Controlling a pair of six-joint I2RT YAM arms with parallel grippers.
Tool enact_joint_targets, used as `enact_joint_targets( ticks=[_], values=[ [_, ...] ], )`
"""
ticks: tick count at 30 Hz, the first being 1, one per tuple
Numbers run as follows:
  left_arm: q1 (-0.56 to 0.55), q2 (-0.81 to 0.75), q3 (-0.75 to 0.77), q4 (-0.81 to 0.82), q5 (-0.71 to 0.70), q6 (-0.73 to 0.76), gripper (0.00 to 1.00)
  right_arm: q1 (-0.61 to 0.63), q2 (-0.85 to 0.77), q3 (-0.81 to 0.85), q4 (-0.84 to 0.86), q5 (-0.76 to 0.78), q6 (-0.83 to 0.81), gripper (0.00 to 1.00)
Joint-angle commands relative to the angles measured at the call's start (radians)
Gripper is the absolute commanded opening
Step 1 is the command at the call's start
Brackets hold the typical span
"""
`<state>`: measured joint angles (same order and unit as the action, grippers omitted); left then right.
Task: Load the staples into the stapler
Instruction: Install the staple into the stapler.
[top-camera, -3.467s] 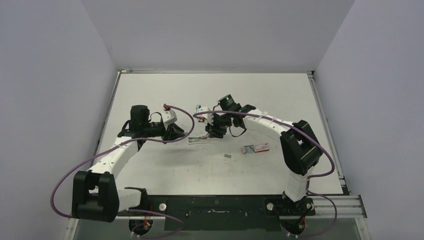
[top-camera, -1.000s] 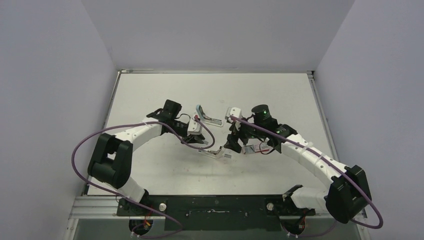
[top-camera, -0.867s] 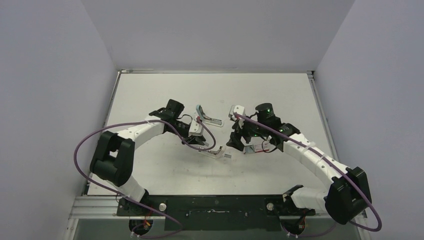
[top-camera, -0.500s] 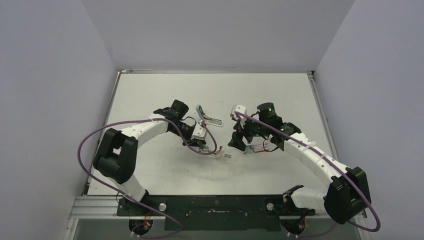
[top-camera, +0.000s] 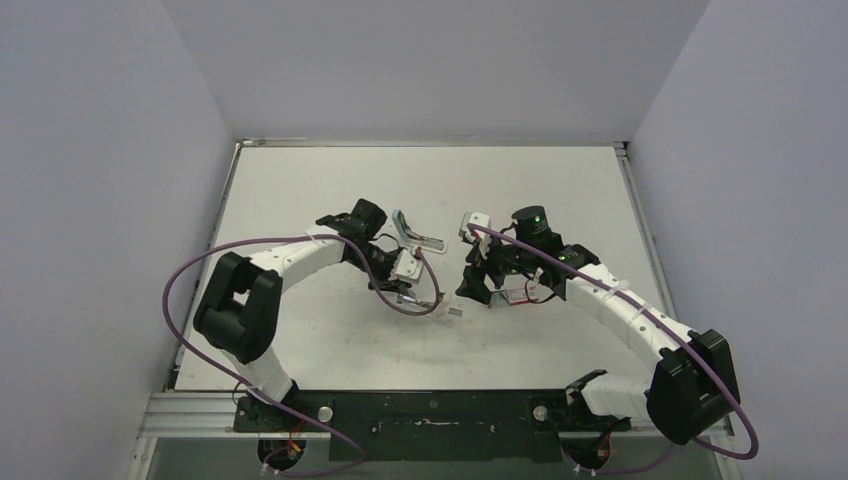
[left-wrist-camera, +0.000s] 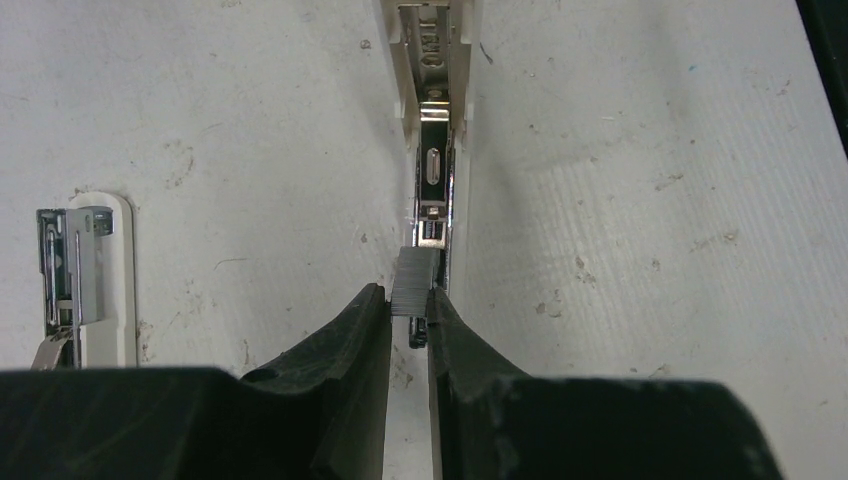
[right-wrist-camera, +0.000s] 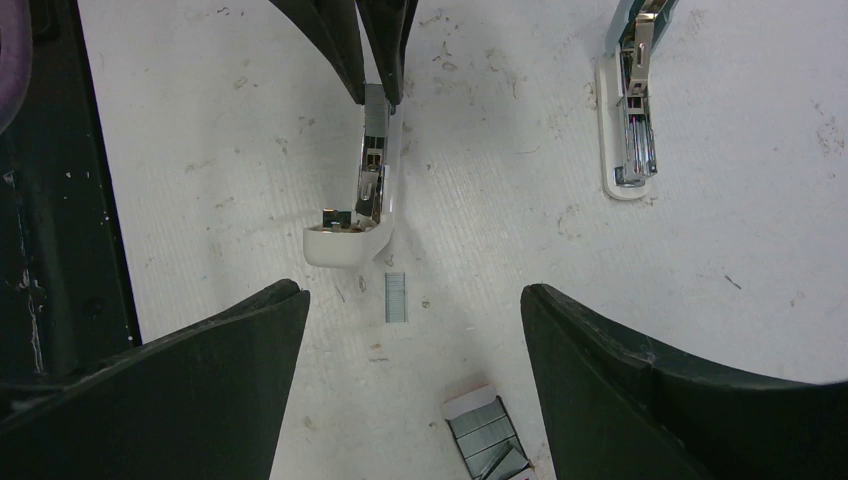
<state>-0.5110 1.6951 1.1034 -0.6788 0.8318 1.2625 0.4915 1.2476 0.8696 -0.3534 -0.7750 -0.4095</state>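
Observation:
My left gripper (left-wrist-camera: 408, 300) is shut on a short silvery strip of staples (left-wrist-camera: 415, 283). It holds the strip at the near end of the open white stapler's metal magazine channel (left-wrist-camera: 434, 165). In the top view this gripper (top-camera: 407, 283) sits over that stapler arm (top-camera: 424, 301). A second open stapler lies apart to the left. My right gripper (right-wrist-camera: 412, 292) is open and empty above a loose staple strip (right-wrist-camera: 396, 297) and the open staple box (right-wrist-camera: 487, 432). The right gripper also shows in the top view (top-camera: 478, 288).
A second open stapler lies behind the two grippers. The red-and-white staple box (top-camera: 515, 295) lies under the right wrist. The loose strip (top-camera: 455, 311) lies in front of the stapler arm. Grey walls stand round the table's back and sides.
The left arm has folded further toward the centre, and its gripper has shifted slightly along the stapler arm with the strip still held. The right gripper has risen and opened wider.

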Motion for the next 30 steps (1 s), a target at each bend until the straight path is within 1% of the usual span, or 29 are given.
enact_joint_targets(
  ticks=[1, 10, 21, 30],
  values=[
    [-0.007, 0.024, 0.065, -0.043, -0.011, 0.02, 0.0, -0.003, -0.006, 0.043, 0.023, -0.032, -0.021, 0.79],
    [-0.024, 0.039, 0.081, -0.067, -0.021, 0.021, 0.0, -0.003, -0.011, 0.043, 0.018, -0.03, -0.027, 0.79],
    [-0.048, 0.016, 0.039, -0.018, -0.051, 0.009, 0.0, -0.001, -0.016, 0.04, 0.014, -0.029, -0.035, 0.79],
    [-0.063, 0.019, 0.035, -0.022, -0.086, 0.022, 0.0, -0.001, -0.02, 0.037, 0.013, -0.027, -0.037, 0.79]
  ],
)
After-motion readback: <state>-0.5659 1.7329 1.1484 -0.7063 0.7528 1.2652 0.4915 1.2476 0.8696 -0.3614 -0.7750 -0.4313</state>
